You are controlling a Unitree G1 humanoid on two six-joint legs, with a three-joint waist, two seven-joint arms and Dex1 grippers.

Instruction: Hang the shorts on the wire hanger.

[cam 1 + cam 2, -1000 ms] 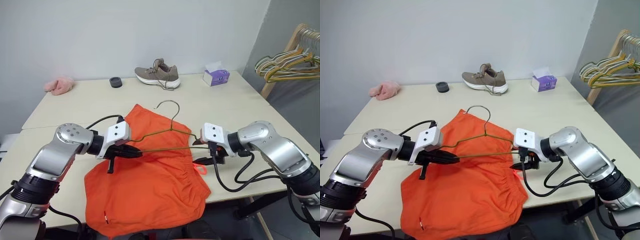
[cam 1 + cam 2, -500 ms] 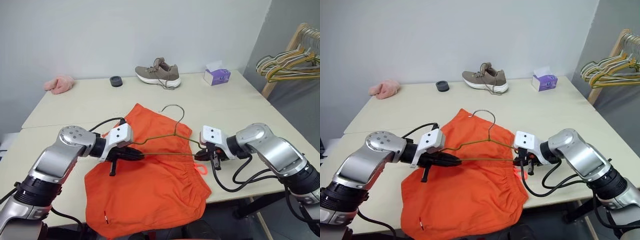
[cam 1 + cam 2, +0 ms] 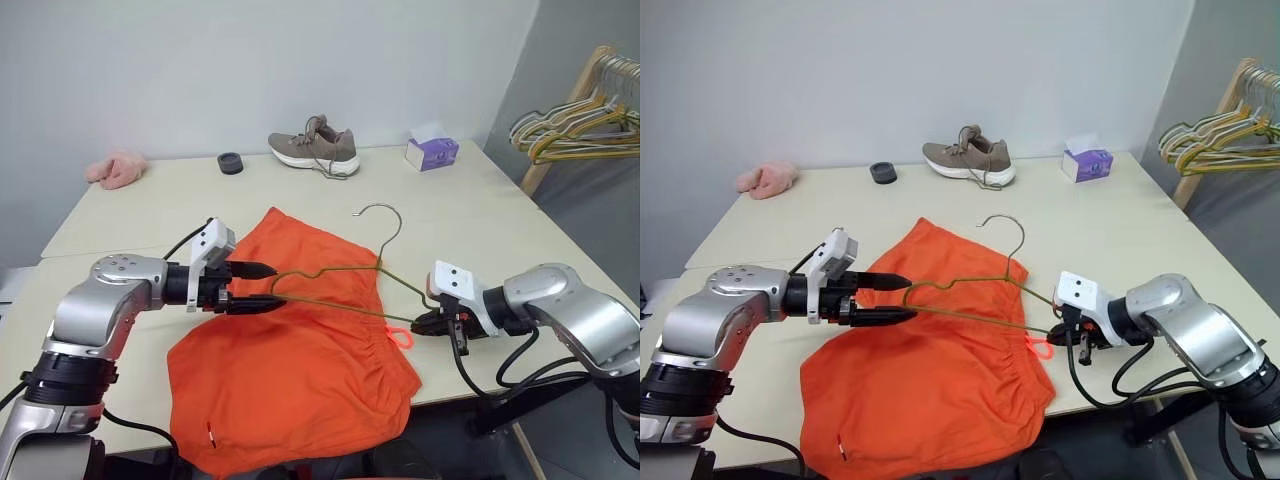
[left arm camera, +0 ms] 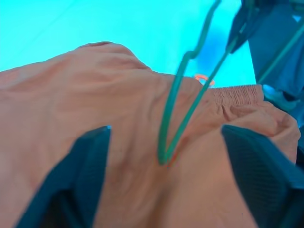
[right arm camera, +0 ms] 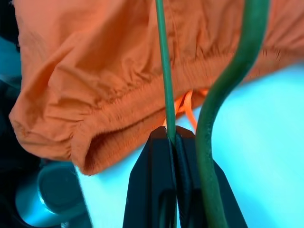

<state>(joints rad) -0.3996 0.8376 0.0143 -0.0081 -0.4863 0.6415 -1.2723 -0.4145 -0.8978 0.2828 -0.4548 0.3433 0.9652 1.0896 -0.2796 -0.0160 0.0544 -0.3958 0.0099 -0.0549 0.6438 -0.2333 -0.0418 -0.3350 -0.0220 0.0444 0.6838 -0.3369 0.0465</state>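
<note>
Closer, right hand point(image 5: 172, 142) pinching wire hanger point(image 5: 164, 71).

I see pale table point(image 3: 480, 200). Orange shorts point(image 3: 290, 370) lie flat at near edge, part hanging over. Landmark: grey shoe point(image 3: 314, 148) at far edge. Left of shoe: small black round thing point(image 3: 230, 162), then pink fluffy thing point(image 3: 117, 168). Right of shoe: purple tissue box point(image 3: 432, 152).
</note>
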